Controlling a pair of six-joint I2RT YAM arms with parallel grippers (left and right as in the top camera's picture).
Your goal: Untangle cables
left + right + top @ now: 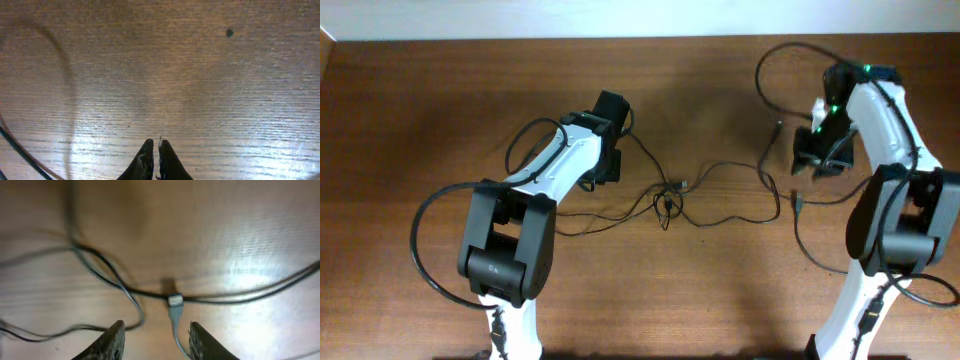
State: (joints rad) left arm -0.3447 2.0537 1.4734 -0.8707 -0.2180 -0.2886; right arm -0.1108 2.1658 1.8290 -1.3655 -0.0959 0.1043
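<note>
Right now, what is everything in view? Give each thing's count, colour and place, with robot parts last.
table: one, brown wood, under everything
cables: several, exact count unclear, thin black, tangled mid-table between the arms
plug: one seen close, silvery, on a cable end just ahead of the right claw
dark speck: one, black, on the wood in the left wrist view
left arm: one, white and black, left of the tangle
right arm: one, white and black, right of the tangle
left claw: one, black, shut, over the wood
right claw: one, dark, open, fingers either side of the plug's cable
</note>
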